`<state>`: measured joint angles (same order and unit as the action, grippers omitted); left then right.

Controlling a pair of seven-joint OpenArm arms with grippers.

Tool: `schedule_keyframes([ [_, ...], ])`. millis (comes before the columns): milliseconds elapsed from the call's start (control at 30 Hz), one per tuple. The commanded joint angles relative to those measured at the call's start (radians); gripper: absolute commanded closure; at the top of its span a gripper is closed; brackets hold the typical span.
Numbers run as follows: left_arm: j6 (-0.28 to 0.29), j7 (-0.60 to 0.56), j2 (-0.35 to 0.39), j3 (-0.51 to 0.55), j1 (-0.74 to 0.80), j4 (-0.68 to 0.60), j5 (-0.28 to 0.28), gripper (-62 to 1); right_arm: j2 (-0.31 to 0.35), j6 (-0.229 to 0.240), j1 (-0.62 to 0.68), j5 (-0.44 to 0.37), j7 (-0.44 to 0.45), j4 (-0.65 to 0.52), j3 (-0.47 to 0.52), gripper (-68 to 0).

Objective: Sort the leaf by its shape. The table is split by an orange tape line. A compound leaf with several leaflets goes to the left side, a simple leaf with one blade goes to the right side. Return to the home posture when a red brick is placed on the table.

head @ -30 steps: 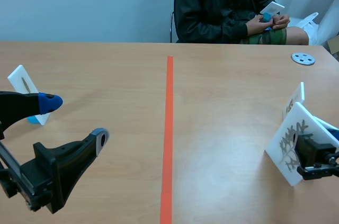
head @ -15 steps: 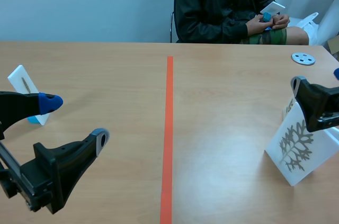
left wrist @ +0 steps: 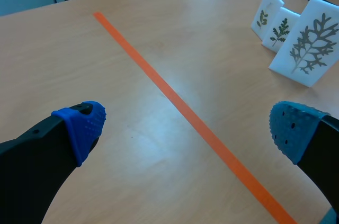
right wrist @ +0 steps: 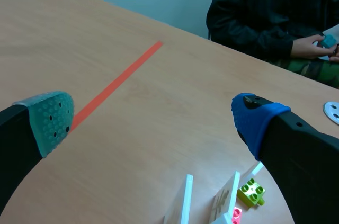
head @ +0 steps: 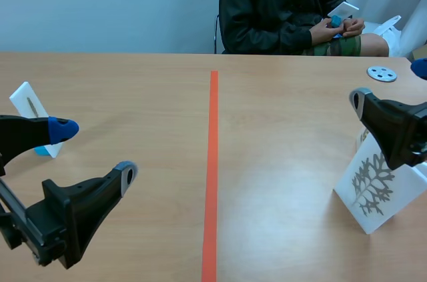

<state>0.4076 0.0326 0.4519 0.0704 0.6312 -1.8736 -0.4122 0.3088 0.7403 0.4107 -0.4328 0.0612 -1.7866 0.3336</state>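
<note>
Leaf card: propped on edge, its long side rising, right of the tape line and just beneath the right gripper, which is spread wide and empty. Left gripper: also spread and empty, well apart across the line, so the right arm is nearer.

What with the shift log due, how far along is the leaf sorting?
Done: three leaf cards stand right of the tape line, a single card left of it. In hand: nothing; the left gripper and right gripper both have open fingers. Left: the person seems to hold another card; no red brick shows, so homing isn't due.
</note>
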Motion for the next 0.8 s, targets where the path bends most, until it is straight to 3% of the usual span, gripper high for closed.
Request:
schedule_keyframes([
  [0, -0.002, -0.017, -0.003, 0.005, -0.003, -0.006, -0.011, -62.3, 0.025, 0.005, -0.011, -0.024, 0.011, 0.004, -0.027, -61.3],
  [133, -0.002, -0.017, -0.003, 0.005, -0.003, -0.006, -0.011, -62.3, 0.071, -0.005, -0.012, -0.024, 0.002, 0.004, -0.119, -61.3],
  [300, -0.002, -0.017, -0.003, 0.005, -0.003, -0.006, -0.01, -62.3, 0.117, -0.085, -0.015, -0.023, 0.0, 0.003, -0.241, -61.3],
  [500, -0.002, -0.017, -0.003, 0.005, -0.003, -0.006, -0.01, -62.3, 0.114, -0.178, -0.013, -0.021, -0.059, -0.01, -0.346, -61.3],
  [667, -0.002, -0.017, -0.003, 0.005, -0.003, -0.006, -0.01, -62.3, 0.112, -0.237, 0.005, -0.02, -0.146, -0.114, -0.393, -61.3],
  [767, -0.002, -0.017, -0.006, 0.005, -0.003, -0.006, -0.01, -62.3, 0.112, -0.307, 0.03, -0.02, -0.191, -0.185, -0.407, -61.3],
])
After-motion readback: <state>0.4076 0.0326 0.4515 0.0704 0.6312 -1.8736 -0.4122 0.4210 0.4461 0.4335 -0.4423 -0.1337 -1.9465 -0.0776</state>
